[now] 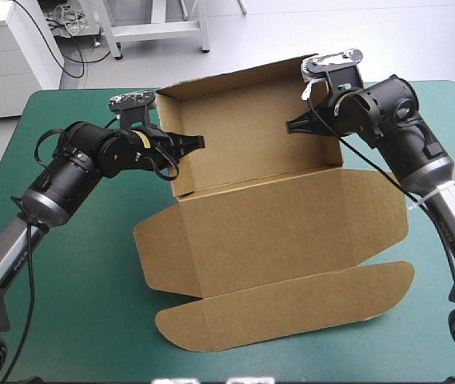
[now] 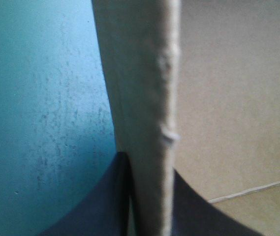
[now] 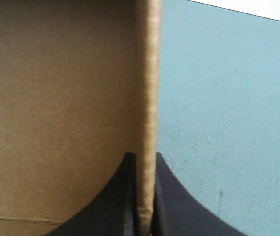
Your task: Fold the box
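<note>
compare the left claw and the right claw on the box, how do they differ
The left claw pinches the box's left wall; the right claw pinches its right wall. The left claw points toward the robot's right, the right claw toward its left, so they face each other. Shared: both are shut on a raised wall, one finger inside the box, one outside.

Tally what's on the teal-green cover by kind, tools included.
box: 1 (brown, open tray, lid flat)
left tool and right tool: 2 (black, each shut on a side wall of the box)
total: 3
</note>
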Robot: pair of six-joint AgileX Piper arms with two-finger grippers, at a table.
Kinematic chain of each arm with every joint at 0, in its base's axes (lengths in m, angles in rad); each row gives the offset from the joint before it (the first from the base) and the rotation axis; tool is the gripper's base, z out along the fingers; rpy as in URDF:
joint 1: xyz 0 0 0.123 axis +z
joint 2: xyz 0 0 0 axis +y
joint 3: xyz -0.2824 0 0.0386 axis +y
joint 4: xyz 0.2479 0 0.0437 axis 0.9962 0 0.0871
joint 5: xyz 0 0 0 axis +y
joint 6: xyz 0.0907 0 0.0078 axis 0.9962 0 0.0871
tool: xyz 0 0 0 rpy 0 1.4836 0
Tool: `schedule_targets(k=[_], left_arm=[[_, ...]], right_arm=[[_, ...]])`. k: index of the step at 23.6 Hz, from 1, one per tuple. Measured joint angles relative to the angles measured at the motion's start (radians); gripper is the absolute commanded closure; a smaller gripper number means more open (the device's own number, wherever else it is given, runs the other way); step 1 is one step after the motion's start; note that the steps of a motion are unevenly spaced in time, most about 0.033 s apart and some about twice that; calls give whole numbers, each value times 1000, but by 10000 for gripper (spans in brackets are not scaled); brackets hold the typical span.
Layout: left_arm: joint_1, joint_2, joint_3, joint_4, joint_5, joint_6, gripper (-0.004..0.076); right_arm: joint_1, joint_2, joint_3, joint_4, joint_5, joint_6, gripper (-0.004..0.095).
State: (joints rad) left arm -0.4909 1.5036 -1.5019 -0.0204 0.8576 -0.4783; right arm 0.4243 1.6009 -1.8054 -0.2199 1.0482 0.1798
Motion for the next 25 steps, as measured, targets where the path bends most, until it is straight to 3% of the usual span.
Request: schedule_targets(k=[4,10,15,21,25], left_arm=[[1,6,1,31,4,4,731],[1,37,1,20,68,68,731],[1,135,0,15,99,91,731],[1,278,-2,13,109,101,731],[1,327,-25,10,124,107,731]], right_arm=[[0,-7,0,9,7,3,922],[-3,26,-1,34,102,38,922],[-33,123,-1,62,151,41,924],[-116,262,-1,196,165,-11,924],[-119,304,-1,200,165,-27,924]])
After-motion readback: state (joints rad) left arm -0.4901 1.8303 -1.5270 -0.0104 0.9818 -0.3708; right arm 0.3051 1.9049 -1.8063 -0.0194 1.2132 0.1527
